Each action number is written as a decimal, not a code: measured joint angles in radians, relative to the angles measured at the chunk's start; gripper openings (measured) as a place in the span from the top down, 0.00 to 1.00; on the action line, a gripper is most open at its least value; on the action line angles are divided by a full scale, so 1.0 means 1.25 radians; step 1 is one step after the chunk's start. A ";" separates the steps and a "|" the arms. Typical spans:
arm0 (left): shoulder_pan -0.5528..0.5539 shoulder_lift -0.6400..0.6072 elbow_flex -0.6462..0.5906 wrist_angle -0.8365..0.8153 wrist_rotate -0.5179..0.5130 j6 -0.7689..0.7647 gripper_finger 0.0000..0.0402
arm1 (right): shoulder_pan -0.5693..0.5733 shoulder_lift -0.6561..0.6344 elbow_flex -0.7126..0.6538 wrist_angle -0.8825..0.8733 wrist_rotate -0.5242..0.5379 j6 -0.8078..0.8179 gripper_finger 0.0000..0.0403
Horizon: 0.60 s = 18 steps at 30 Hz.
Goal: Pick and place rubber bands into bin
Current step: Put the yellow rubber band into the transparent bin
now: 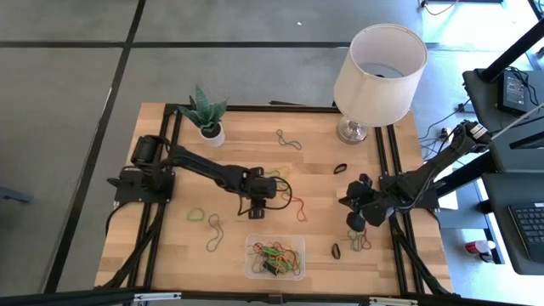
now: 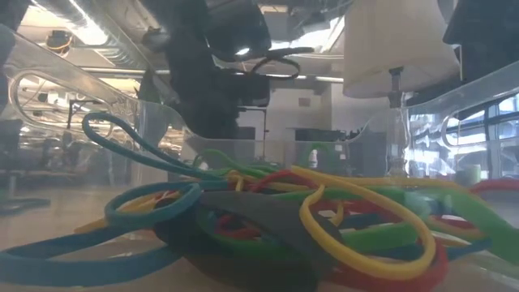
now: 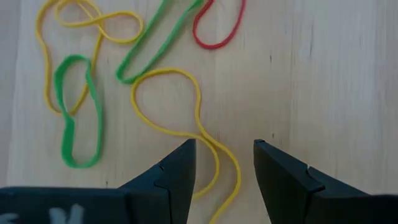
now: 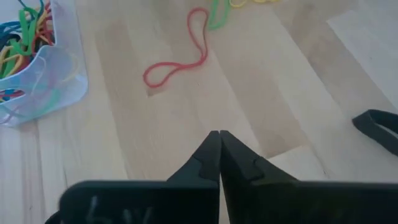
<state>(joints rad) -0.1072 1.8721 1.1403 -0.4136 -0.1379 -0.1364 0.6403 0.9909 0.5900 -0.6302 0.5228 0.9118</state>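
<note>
A: Where are the rubber bands (image 1: 274,256) found?

B: Many are piled in the clear bin (image 1: 252,270) at the lower centre of the high view; others are scattered over the wooden table (image 1: 314,174), such as a green and yellow cluster (image 3: 78,112) seen from the left wrist and a red loop (image 4: 177,59) seen from the right wrist

A: How are the tools held?

B: The left gripper (image 1: 257,206) is kept spread above a yellow band (image 3: 186,127) near the frame's centre, nothing grasped. The right gripper (image 1: 354,223) is pressed closed and empty at centre right, beside the lamp (image 1: 378,64) side
</note>
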 joint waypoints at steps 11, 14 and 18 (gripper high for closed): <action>0.012 0.009 -0.004 -0.066 -0.015 0.010 0.61 | 0.000 0.002 0.000 0.001 0.000 0.022 0.99; 0.014 0.023 -0.002 -0.060 0.010 0.044 0.62 | -0.003 0.002 0.000 0.008 0.000 0.028 0.98; 0.016 0.042 0.000 -0.058 0.042 0.077 0.64 | -0.011 0.002 0.000 0.006 0.001 0.081 0.98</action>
<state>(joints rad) -0.0875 1.9244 1.1400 -0.4858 -0.0851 -0.0404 0.6264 0.9932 0.5900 -0.6224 0.5236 1.0132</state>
